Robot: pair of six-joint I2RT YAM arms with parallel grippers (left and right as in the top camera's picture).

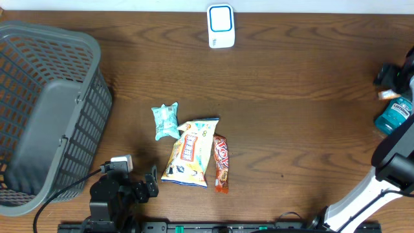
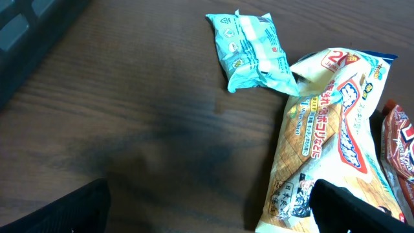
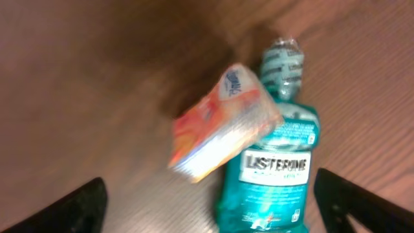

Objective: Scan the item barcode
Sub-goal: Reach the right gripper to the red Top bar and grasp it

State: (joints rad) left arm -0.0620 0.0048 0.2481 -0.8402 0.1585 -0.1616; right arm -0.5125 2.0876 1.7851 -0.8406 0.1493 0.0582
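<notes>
At the right edge of the tabletop point(image 1: 291, 84), a small orange packet point(image 3: 217, 126) lay tilted across the neck of a teal mouthwash bottle point(image 3: 272, 175), though the view was blurred. The right arm's jaws stood spread wide over both, grasping nothing. Mid-table lay a teal pouch point(image 2: 252, 52), a yellow snack bag point(image 2: 326, 136) and a red bar point(image 1: 221, 163), with the left arm's jaws open beside them. A white scanner point(image 1: 220, 26) stood at the far edge.
</notes>
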